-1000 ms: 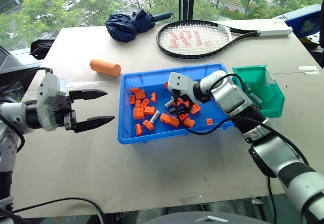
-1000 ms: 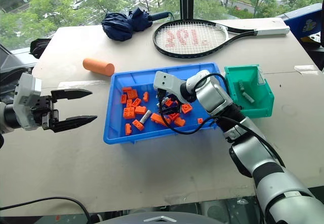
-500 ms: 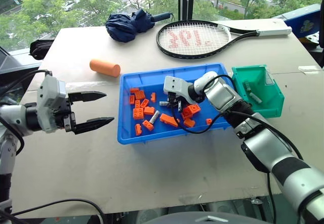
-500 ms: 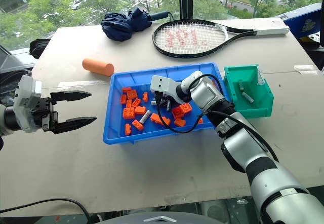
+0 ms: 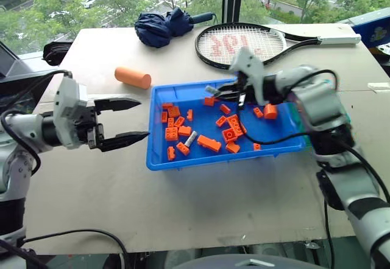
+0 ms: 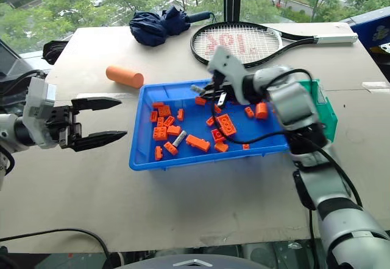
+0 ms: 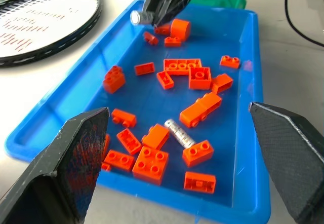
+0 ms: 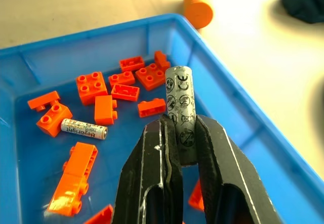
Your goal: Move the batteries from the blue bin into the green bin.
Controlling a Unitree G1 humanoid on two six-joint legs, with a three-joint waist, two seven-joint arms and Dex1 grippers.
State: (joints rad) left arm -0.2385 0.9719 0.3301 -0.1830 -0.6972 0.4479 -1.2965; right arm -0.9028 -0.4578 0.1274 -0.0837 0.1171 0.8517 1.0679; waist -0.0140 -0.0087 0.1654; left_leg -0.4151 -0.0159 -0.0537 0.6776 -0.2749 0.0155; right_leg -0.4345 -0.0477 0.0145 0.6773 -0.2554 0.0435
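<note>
Two grippers are seen over the table. At the left edge, the left gripper (image 5: 131, 123) is held wide and empty, apart from the blue bin (image 5: 183, 160). In the bin's left half, one battery (image 5: 191, 138) is left lying among orange bricks (image 5: 172, 133). Above the bin's far edge, the right gripper (image 5: 226, 90) is clamped on a second battery (image 8: 180, 102), which is pinched at one end with most of its length standing out past the fingers. The green bin (image 6: 326, 112) is set just beside the blue bin's right edge and is largely hidden behind the right arm. A slip is judged to be the main risk: so short a grip on a smooth cylinder could be lost during a quick swing rightward, and the battery could be dropped onto the table short of the green bin or knocked against its rim.
</note>
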